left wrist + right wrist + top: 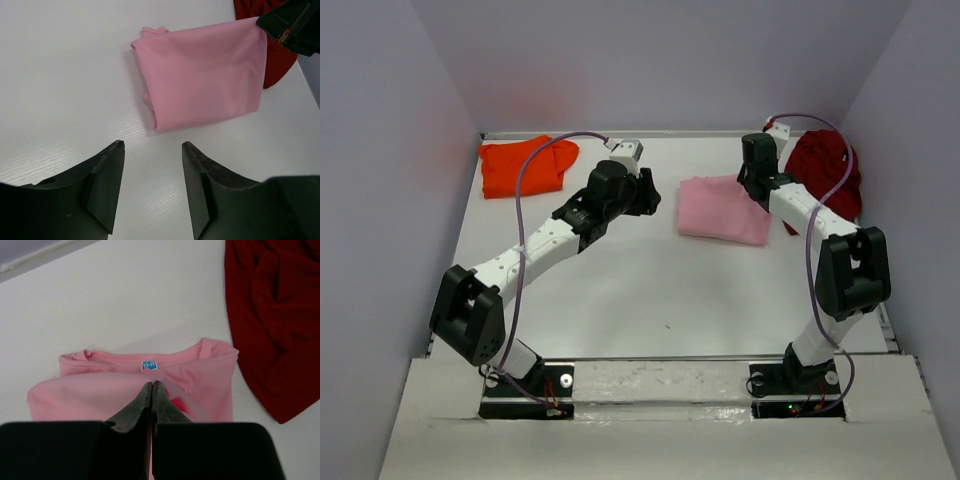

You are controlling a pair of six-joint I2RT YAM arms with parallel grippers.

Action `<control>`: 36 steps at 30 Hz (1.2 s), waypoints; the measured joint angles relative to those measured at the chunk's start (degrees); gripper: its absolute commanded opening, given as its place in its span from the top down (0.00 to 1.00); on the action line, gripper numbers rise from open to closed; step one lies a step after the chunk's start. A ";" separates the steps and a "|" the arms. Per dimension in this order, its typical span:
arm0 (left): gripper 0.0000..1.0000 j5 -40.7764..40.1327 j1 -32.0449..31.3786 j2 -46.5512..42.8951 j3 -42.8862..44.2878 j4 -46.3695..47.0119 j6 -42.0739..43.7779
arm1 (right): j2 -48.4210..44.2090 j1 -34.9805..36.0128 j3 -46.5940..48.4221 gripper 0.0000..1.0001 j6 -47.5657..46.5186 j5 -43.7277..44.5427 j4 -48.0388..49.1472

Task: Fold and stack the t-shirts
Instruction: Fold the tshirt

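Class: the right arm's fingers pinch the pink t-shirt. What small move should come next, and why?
Probably shift the pinched layer a little to adjust the already folded pink t-shirt, then let go: the right gripper is shut on its cloth, while the left gripper hangs open, holding nothing.

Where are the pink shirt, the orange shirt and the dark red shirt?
pink shirt (205, 75), left wrist view, middle of its folded top layer.
orange shirt (520, 165), top view, middle of the cloth.
dark red shirt (270, 315), right wrist view, on a crumpled fold.
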 measured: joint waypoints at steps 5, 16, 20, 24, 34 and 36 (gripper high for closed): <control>0.41 0.00 0.00 -0.07 -0.33 0.33 0.00 | -2.25 0.02 -2.43 1.00 0.94 1.75 -2.45; 0.41 0.00 0.00 -0.26 -0.74 0.42 0.00 | -13.14 0.00 -7.96 1.00 2.21 6.12 -6.47; 0.41 0.00 0.00 -0.26 -0.74 0.42 0.00 | -12.92 0.02 -9.01 1.00 2.32 7.87 -6.54; 0.41 0.00 0.00 -0.26 -0.74 0.42 0.00 | -9.81 -0.09 -10.14 0.75 3.85 9.44 -7.15; 0.41 0.00 0.00 -0.28 -1.05 0.42 0.00 | -6.12 -0.63 -9.51 0.20 5.99 11.30 -10.58; 0.41 0.00 0.00 -0.28 -1.16 0.39 0.00 | -6.56 -0.63 -8.74 0.20 5.38 11.21 -10.49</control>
